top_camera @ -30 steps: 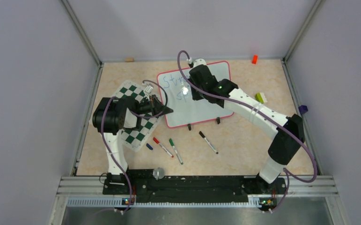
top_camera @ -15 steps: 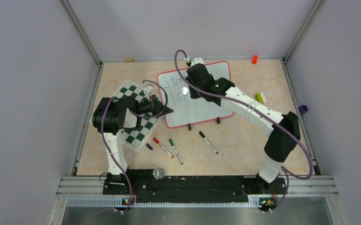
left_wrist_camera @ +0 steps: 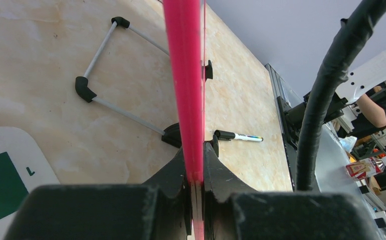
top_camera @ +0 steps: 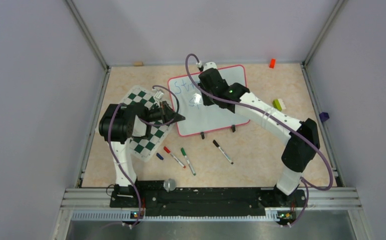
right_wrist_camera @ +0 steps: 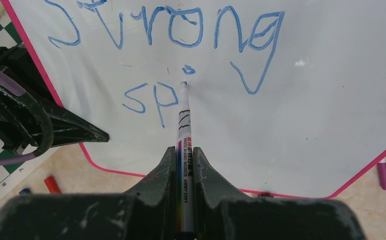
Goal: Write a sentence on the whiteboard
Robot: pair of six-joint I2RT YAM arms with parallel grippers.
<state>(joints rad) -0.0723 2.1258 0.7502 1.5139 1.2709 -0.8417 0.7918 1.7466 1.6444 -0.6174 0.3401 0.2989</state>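
The whiteboard (top_camera: 216, 112) with a red-pink frame lies at the table's middle back. Blue writing on it reads "Strong" (right_wrist_camera: 170, 30) with "spi" (right_wrist_camera: 153, 100) below. My right gripper (right_wrist_camera: 184, 150) is shut on a white whiteboard marker (right_wrist_camera: 184, 125); its tip touches the board just under the blue dot of the "i". In the top view the right gripper (top_camera: 203, 97) is over the board's upper left. My left gripper (left_wrist_camera: 195, 170) is shut on the board's red frame edge (left_wrist_camera: 185, 75) at the board's left side (top_camera: 178, 118).
A green-and-white chessboard mat (top_camera: 148, 131) lies under the left arm. Red (top_camera: 173, 156), green (top_camera: 187, 160) and black (top_camera: 223, 151) markers lie in front of the board. A blue cap (top_camera: 159, 156), an orange block (top_camera: 272, 63) and a green block (top_camera: 279, 104) lie around.
The right gripper has shifted slightly left and back over the board with the marker. The left arm has not moved.
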